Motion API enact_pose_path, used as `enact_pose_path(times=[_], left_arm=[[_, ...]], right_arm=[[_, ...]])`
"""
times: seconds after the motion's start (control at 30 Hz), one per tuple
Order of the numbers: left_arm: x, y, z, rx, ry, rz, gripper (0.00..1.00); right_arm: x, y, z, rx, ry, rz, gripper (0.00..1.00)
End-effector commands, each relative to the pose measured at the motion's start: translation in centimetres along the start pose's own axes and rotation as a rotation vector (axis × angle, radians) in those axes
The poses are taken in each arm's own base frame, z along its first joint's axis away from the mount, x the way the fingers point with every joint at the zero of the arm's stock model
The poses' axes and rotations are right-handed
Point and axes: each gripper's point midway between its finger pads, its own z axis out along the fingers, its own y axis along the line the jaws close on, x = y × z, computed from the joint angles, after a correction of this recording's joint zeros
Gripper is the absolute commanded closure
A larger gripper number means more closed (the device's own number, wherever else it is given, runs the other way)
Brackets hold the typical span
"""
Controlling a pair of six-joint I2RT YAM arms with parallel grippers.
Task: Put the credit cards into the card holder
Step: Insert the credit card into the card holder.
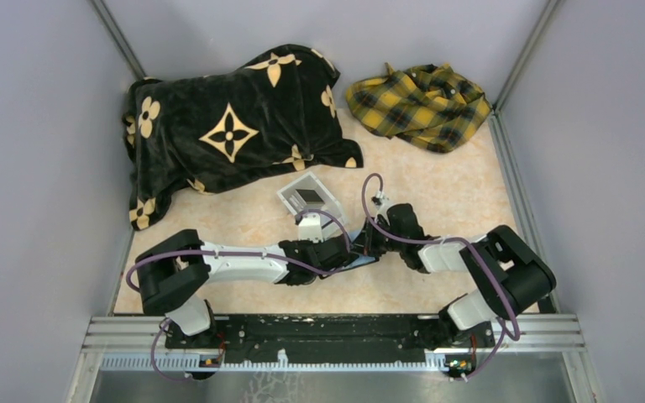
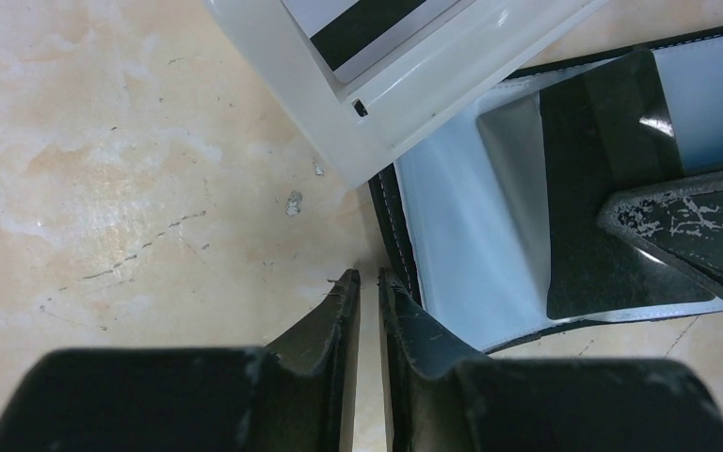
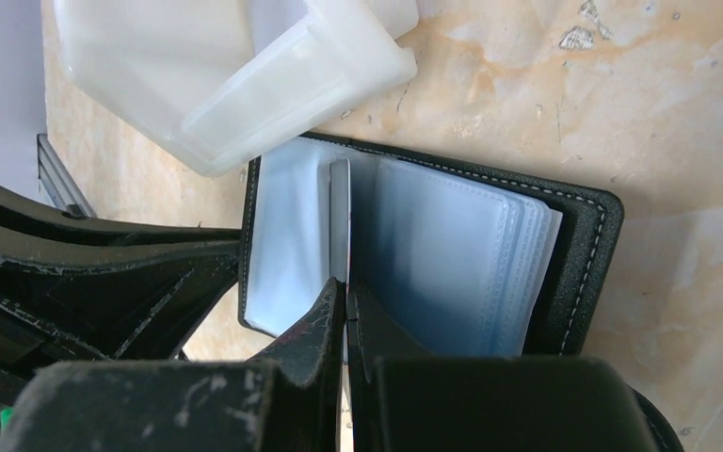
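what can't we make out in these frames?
- Top view: arms cover most of the card holder.
- Left wrist view: frame edge crops the white box; card count unknown.
- Right wrist view: the credit card in the right jaws is edge-on; slot entry unclear.

My left arm (image 1: 243, 264) and right arm (image 1: 447, 252) — white link shells, chunky black joint housings. Purple cable (image 1: 373, 175) loops outside each arm from base towards wrist. Left gripper (image 2: 367, 278) and right gripper (image 3: 344, 287): matte black, wedge-shaped fingers (image 2: 325, 330) tapering to the tips, inner faces scooped. Paint's scuffed — pale scratches all over the finger backs. Bases sit on a black rail (image 1: 336, 332) with a pale toothed strip.
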Motion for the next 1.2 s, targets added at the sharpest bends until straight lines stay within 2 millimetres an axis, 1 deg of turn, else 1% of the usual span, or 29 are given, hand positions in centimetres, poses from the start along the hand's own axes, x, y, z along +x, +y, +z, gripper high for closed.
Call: enact_pose_path(times=[0.0,0.27,0.57,0.77,0.93,0.97,1.0,1.17], left_arm=[[8.1,5.7,1.2,-0.141,0.283,0.126,0.80],[8.4,5.6,1.3,-0.137,0.293,0.131,0.80],[8.9,5.3,1.5,-0.124,0.311,0.132,0.82],[9.2,5.2,1.5,-0.113,0.321,0.125,0.82],[9.3,5.1,1.5,-0.106,0.326,0.127,0.83],[9.3,5.1,1.5,-0.106,0.327,0.127,0.83],[9.3,5.1,1.5,-0.104,0.326,0.128,0.83],[9.2,4.9,1.5,-0.099,0.322,0.125,0.84]], right_arm=[[-1.1,-1.8,0.6,0.087,-0.033,-0.042,1.00],[-1.0,-2.1,0.7,0.094,-0.026,-0.041,1.00],[1.0,-3.0,0.7,0.103,0.022,0.001,1.00],[2.4,-3.2,0.4,0.104,0.044,0.030,1.00],[3.0,-3.1,-0.2,0.129,0.060,0.019,1.00],[3.2,-3.2,-0.3,0.141,0.072,0.017,0.99],[3.2,-3.3,-0.4,0.152,0.075,0.013,0.94],[3.1,-3.4,-1.0,0.193,0.088,-0.013,0.74]])
